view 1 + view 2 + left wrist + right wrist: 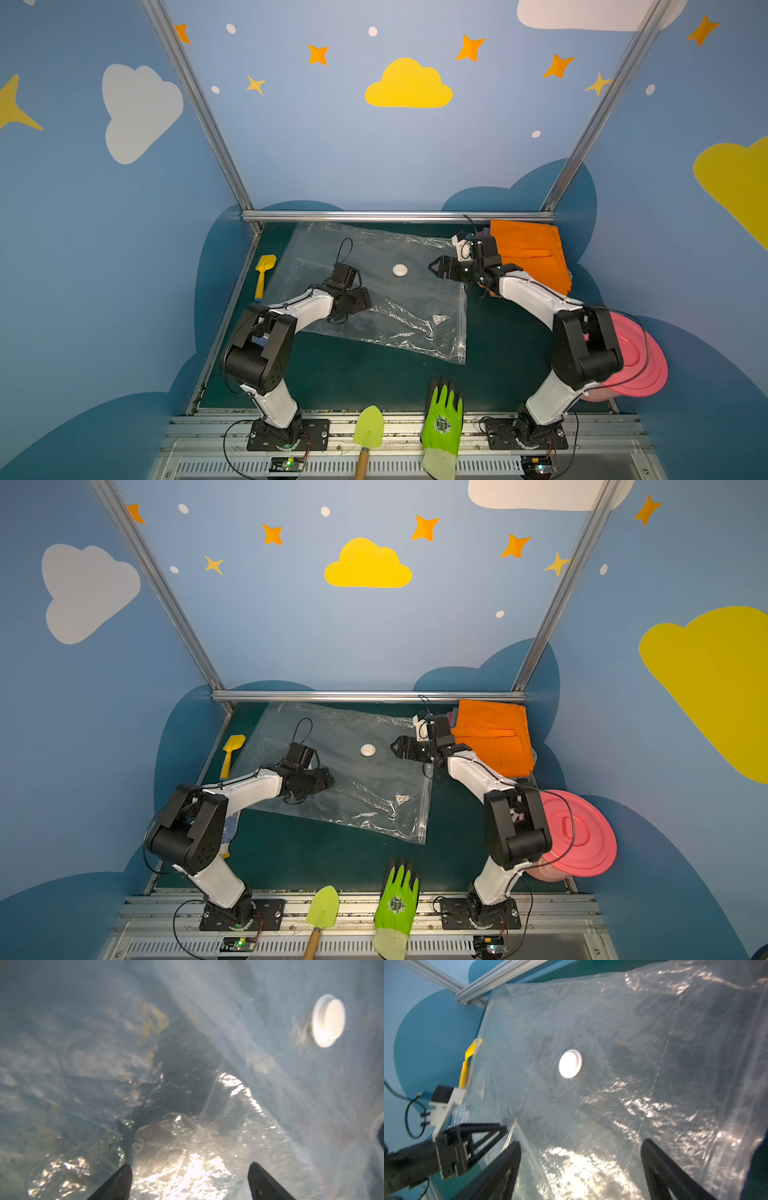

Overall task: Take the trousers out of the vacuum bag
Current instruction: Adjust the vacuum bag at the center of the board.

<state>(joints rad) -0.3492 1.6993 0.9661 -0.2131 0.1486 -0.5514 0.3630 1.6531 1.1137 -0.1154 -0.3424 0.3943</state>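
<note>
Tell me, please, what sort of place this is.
Probably a robot data-collection booth, dressed like a nursery: an aluminium frame holds blue walls painted with clouds and stars, and the left arm and right arm are bolted to a rail beside a green table.

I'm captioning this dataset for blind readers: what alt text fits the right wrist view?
A clear, crinkled vacuum bag lies spread out, apparently empty, its round white valve near the middle. The open right gripper stands in the foreground; the left gripper and a yellow toy shovel sit at the bag's left edge.
</note>
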